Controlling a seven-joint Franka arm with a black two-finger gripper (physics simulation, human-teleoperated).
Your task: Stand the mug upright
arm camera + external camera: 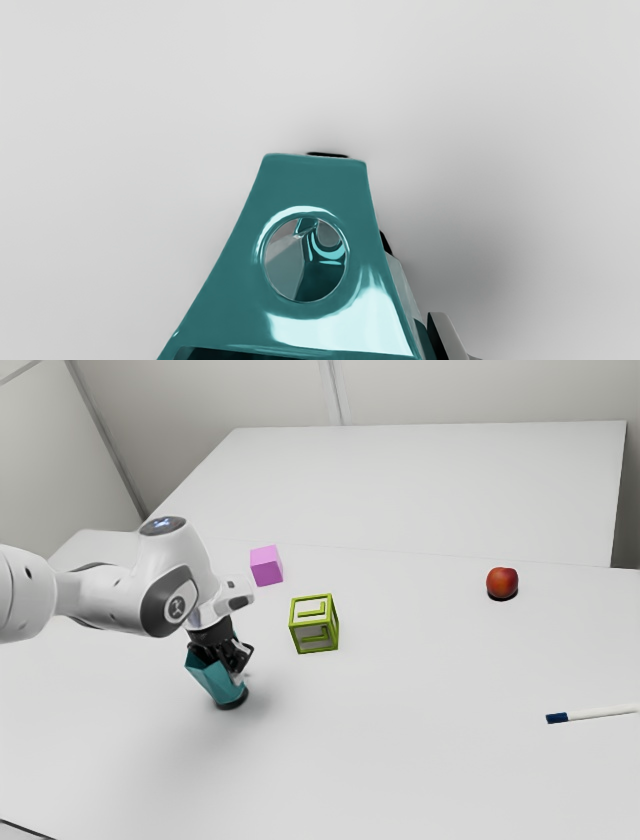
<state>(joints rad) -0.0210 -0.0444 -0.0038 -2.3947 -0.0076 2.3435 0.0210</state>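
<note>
Mug (213, 679) | tilted, base toward worktop (420, 770) | end effector (238, 666) at mug; wide, narrow or holding: cannot tell

My table (420, 770): pale, smooth. Pink cube (266, 567) near yellow-green letter block (314, 624). Red fruit (502, 582) well apart, toward exterior view's right. White marker (605, 712), blue end toward block. Teal mug (209, 678) tilted; whether touching table, I can't tell.
</note>
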